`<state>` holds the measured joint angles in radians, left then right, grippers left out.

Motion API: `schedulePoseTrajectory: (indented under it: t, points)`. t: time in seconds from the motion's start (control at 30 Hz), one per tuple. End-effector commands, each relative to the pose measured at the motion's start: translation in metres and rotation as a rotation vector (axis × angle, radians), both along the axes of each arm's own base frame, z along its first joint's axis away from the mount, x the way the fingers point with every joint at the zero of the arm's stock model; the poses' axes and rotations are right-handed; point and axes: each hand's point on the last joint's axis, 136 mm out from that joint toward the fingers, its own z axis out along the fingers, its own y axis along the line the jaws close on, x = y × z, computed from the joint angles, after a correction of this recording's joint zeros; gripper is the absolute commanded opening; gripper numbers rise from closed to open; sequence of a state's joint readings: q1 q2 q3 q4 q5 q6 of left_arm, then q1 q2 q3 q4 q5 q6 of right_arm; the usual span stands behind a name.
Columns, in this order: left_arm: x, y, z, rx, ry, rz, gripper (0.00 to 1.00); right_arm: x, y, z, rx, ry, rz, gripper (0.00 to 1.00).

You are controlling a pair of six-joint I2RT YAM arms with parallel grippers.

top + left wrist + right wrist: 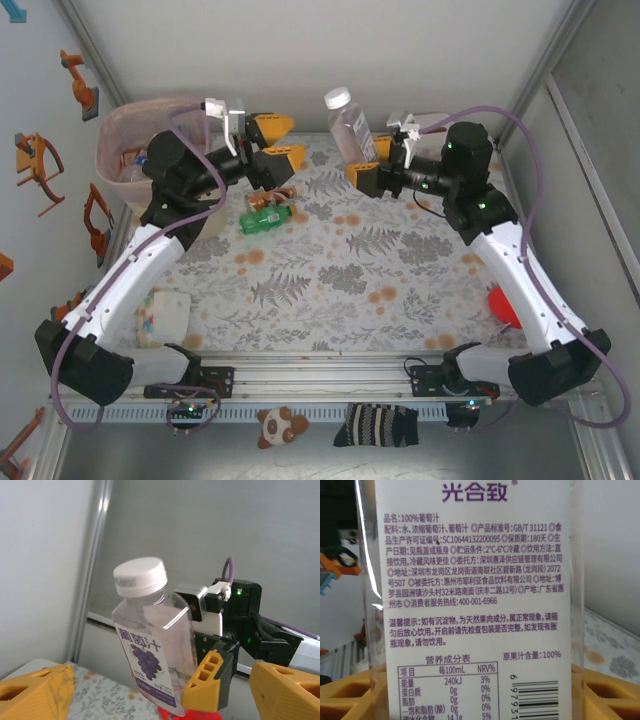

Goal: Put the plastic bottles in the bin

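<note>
Pale grey walls box in a bench [420,275] draped with a fern-printed cloth. We see the right hand [363,168] clamped on the lower part of a clear bottle [348,125], holding it well above the cloth, tilted with its top leaning toward the left arm's side. Blocky orange-yellow fingers [350,690] with moulded hollows press against both of its sides. The bottle's walls are thin, glossy plastic with rounded shoulders, topped by a broad white cap [139,576]. Its front label [145,655] carries purple grapes, and its back label [475,595] is white, dense with purple print above a barcode. Facing it, the left hand [278,139] stands wide open and empty, its two orange-yellow wedges apart from the bottle. At the far left corner stands the bin [107,160], a tall translucent pale-pink basket with a rounded rim, and we can make out several bottles inside through its cloudy wall. On the cloth below the left hand a green bottle [265,220] lies on its side, with a second, brownish one [272,197] just beyond it. Nearer us, a white lidded box [165,315] sits at the left edge and a red object [503,303] at the right, partly hidden by the right arm.
</note>
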<state>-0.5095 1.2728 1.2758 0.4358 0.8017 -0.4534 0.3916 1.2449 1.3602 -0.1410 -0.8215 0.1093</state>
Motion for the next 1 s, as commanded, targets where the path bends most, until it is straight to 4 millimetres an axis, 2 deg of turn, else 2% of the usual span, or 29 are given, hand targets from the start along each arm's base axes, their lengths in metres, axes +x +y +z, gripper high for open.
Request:
schedulePoseTrajectory:
  t: [0.0, 0.23, 0.47, 0.6, 0.73, 0.97]
  points:
    - [-0.024, -0.008, 0.021, -0.029, -0.148, -0.069, 0.92, -0.031, 0.008, 0.035, 0.075, -0.092, 0.084, 0.55]
    - [-0.045, -0.029, 0.025, -0.025, -0.195, -0.177, 0.96, -0.067, 0.02, 0.062, 0.113, -0.169, 0.179, 0.55]
    - [-0.075, -0.041, 0.029, -0.025, -0.255, -0.298, 0.95, -0.092, 0.028, 0.073, 0.139, -0.195, 0.27, 0.56]
    - [-0.083, -0.043, 0.032, -0.036, -0.268, -0.329, 0.92, -0.101, 0.031, 0.078, 0.153, -0.21, 0.298, 0.56]
    - [-0.089, -0.044, 0.039, -0.064, -0.274, -0.363, 0.84, -0.106, 0.031, 0.083, 0.164, -0.222, 0.307, 0.56]
    - [-0.092, -0.043, 0.045, -0.097, -0.282, -0.386, 0.72, -0.111, 0.029, 0.089, 0.173, -0.237, 0.31, 0.55]
